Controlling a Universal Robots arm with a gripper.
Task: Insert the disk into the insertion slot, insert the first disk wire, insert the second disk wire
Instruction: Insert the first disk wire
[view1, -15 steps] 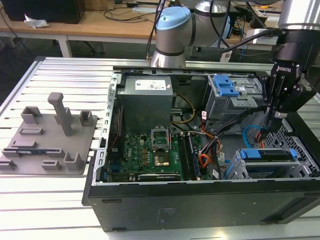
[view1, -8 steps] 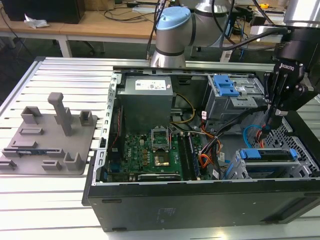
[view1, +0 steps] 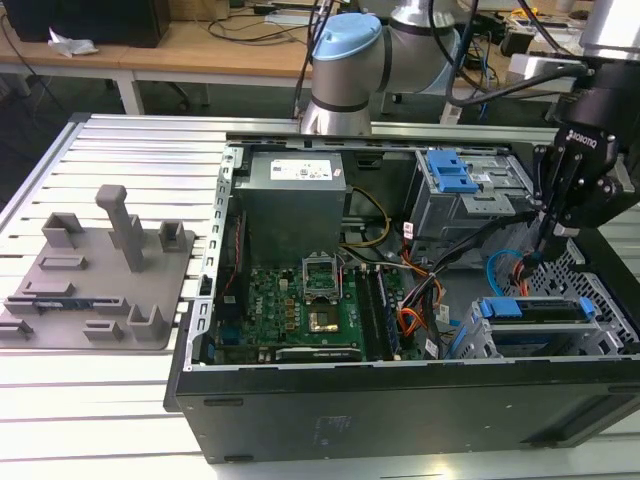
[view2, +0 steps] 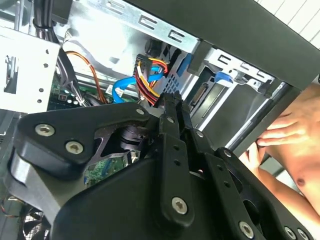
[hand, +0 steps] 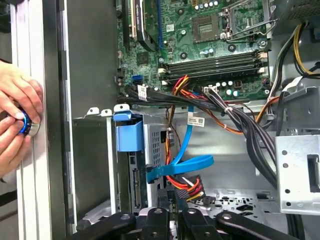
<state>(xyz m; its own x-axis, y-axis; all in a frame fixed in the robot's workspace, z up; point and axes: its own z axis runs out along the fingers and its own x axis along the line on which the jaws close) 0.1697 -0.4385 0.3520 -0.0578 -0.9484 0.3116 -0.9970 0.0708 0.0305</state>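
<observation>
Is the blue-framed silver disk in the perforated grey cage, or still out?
In. The blue-framed silver disk sits inside the perforated grey metal cage, with its blue carrier edge at the cage mouth.

White lettering on the gripper (view1: 542, 256), printed label on the power supply (view1: 296, 172), both seemingly illegible.

Pale ribbed metal worktop (view1: 120, 150) in front; behind, wooden desks (view1: 200, 45) strewn with cables (view1: 250, 25), above dark floor (view1: 60, 92).
</observation>
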